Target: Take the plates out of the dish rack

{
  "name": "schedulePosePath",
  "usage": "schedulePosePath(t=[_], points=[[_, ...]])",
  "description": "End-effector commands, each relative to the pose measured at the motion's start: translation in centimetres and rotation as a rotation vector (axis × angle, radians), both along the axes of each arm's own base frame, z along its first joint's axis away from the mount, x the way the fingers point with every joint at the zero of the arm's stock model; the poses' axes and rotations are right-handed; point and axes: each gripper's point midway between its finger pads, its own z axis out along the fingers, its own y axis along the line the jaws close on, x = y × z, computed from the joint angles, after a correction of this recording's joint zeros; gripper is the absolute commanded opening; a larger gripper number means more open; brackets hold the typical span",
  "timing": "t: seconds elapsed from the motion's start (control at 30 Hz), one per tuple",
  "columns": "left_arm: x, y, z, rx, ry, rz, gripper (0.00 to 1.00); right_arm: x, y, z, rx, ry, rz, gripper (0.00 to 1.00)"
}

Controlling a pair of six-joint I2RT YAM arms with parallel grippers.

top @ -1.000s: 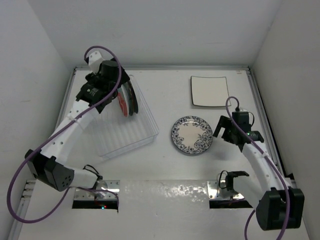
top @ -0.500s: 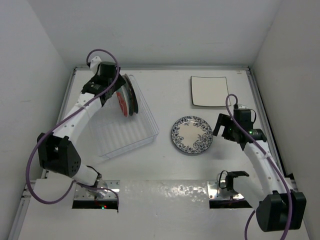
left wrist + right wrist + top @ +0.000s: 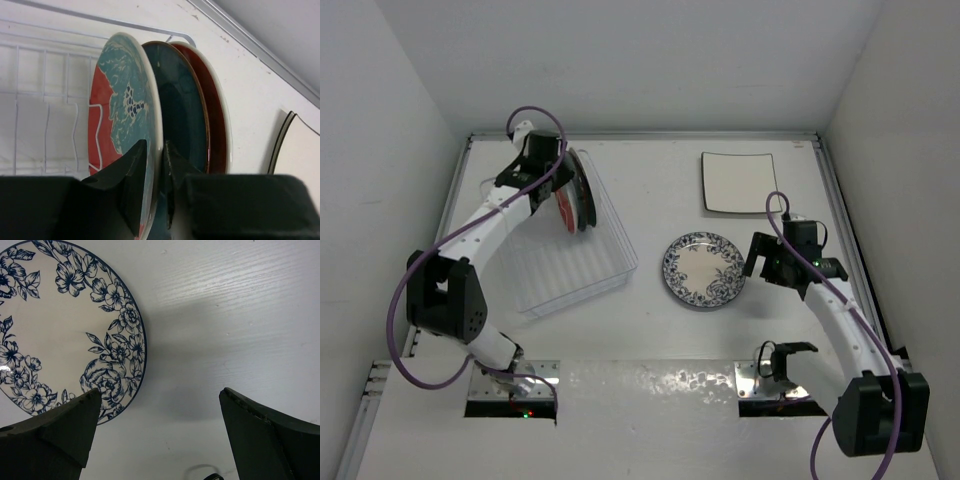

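The left gripper (image 3: 155, 148) has its jaws drawn nearly together, one finger on each face of the rim of the front red plate (image 3: 120, 95), and appears to pinch it. Nothing else is in its hold.

Step in hand, as judged: drawing this plate out of the dish rack (image 3: 570, 270). The hold is on the rim only, so the plate is likely to swing once free and a firm pinch is needed. The lift should run straight up in the plate's own plane, clearing the wire dividers (image 3: 45, 95) before any sideways travel. The inner finger sits in the narrow gap ahead of the second plate (image 3: 181, 115), and any twist there risks dragging that plate along.

The front red plate stands on edge at the far end of the rack, foremost of three close-packed upright plates. The third plate (image 3: 216, 110) stands behind the second.

The right gripper (image 3: 160, 395) is spread wide and holds nothing. It hovers over bare tabletop (image 3: 650, 200), just beside the blue-flowered plate (image 3: 60, 325), which lies flat. The square cream plate (image 3: 738, 182) lies flat farther back, well apart from the rack.
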Motion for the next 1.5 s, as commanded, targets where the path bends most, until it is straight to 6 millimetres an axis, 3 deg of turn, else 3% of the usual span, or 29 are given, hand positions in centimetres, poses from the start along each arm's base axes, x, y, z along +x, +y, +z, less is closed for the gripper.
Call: schedulePosePath(t=[0.0, 0.07, 0.2, 0.33, 0.37, 0.4, 0.43, 0.5, 0.53, 0.63, 0.83, 0.87, 0.93, 0.97, 1.0, 1.03, 1.07, 1.1, 1.13, 1.17, 1.2, 1.23, 1.27, 1.3, 1.33, 1.37, 1.4, 1.47], points=[[0.5, 1.1, 0.1, 0.001, -0.018, 0.023, 0.16, 1.0, 0.1, 1.5, -0.01, -0.066, 0.018, 0.99], [0.4, 1.3, 0.7, 0.005, -0.028, 0.028, 0.03, 1.0, -0.1, 1.8, -0.019, -0.071, 0.013, 0.99], [0.2, 1.5, 3.7, 0.003, -0.106, 0.023, 0.0, 1.2, -0.5, 2.6, -0.038, -0.088, 0.002, 0.99], [-0.1, 1.7, 8.5, 0.04, -0.204, -0.018, 0.0, 1.2, -0.6, 2.8, -0.043, -0.088, -0.004, 0.99], [0.0, 1.8, 10.5, 0.054, -0.239, -0.022, 0.0, 1.2, -0.6, 2.9, -0.043, -0.088, -0.007, 0.99], [-0.3, 2.0, 11.1, 0.075, -0.233, -0.026, 0.0, 1.2, -0.7, 3.0, -0.045, -0.09, -0.006, 0.99], [-0.4, 2.4, 13.5, 0.108, -0.274, -0.029, 0.0, 1.3, -0.7, 3.2, -0.045, -0.096, -0.006, 0.99], [-0.7, 2.8, 15.5, 0.154, -0.304, -0.041, 0.0, 1.4, -0.7, 3.8, -0.046, -0.107, -0.008, 0.99], [-1.2, 3.3, 17.6, 0.195, -0.342, -0.051, 0.0, 1.5, -0.5, 4.2, -0.037, -0.117, -0.001, 0.99], [-1.8, 3.7, 20.7, 0.276, -0.383, -0.083, 0.0, 2.0, 0.2, 5.7, -0.004, -0.159, 0.013, 0.99], [-3.5, 3.7, 24.9, 0.453, -0.418, -0.156, 0.0, 3.5, 2.5, 10.0, 0.113, -0.219, 0.067, 0.99], [-4.1, 2.5, 25.5, 0.484, -0.431, -0.175, 0.0, 3.9, 3.7, 11.7, 0.171, -0.25, 0.112, 0.99], [-5.8, 0.4, 27.0, 0.623, -0.46, -0.214, 0.0, 4.3, 5.2, 13.4, 0.254, -0.264, 0.143, 0.99], [-6.3, -0.6, 27.6, 0.659, -0.48, -0.225, 0.0, 4.5, 6.8, 15.6, 0.33, -0.302, 0.202, 0.99], [-7.3, -0.5, 28.1, 0.746, -0.466, -0.216, 0.0, 4.7, 7.8, 16.7, 0.389, -0.309, 0.219, 0.99], [-8.6, -3.5, 27.9, 0.774, -0.486, -0.298, 0.0, 4.7, 8.6, 17.9, 0.436, -0.33, 0.248, 0.99], [-9.3, -4.4, 28.3, 0.796, -0.509, -0.3, 0.0, 5.1, 9.4, 20.1, 0.481, -0.382, 0.283, 0.99], [-10.8, -4.2, 28.7, 0.867, -0.499, -0.285, 0.0, 4.6, 10.6, 21.5, 0.559, -0.384, 0.323, 0.99], [-11.4, -5.3, 27.5, 0.911, -0.486, -0.325, 0.0, 4.5, 11.1, 22.5, 0.59, -0.397, 0.345, 0.99], [-13.3, -8.1, 27.8, 0.91, -0.536, -0.38, 0.0, 4.5, 11.6, 24.4, 0.613, -0.426, 0.372, 0.99], [-14.7, -8.0, 27.7, 0.989, -0.51, -0.371, 0.0, 4.1, 12.0, 25.4, 0.642, -0.428, 0.397, 0.99], [-16.9, -11.2, 26.3, 1.041, -0.53, -0.481, 0.0, 4.1, 12.2, 26.0, 0.652, -0.431, 0.407, 0.99], [-17.9, -11.9, 25.6, 1.096, -0.523, -0.505, 0.0, 3.9, 12.3, 27.2, 0.656, -0.451, 0.417, 0.99], [-18.9, -12.5, 24.3, 1.212, -0.495, -0.506, 0.0, 3.7, 12.3, 27.6, 0.666, -0.449, 0.415, 0.99], [-21.1, -14.8, 23.4, 1.265, -0.532, -0.589, 0.0, 3.5, 12.4, 28.0, 0.673, -0.458, 0.422, 0.99], [-21.9, -15.7, 23.3, 1.251, -0.566, -0.583, 0.0, 3.4, 12.5, 28.6, 0.677, -0.472, 0.428, 0.99], [-22.8, -16.6, 21.5, 1.369, -0.553, -0.634, 0.0, 3.3, 12.5, 28.8, 0.688, -0.47, 0.422, 0.99], [-24.7, -18.6, 20.6, 1.386, -0.604, -0.707, 0.0, 3.2, 12.5, 28.8, 0.696, -0.459, 0.414, 0.99]])
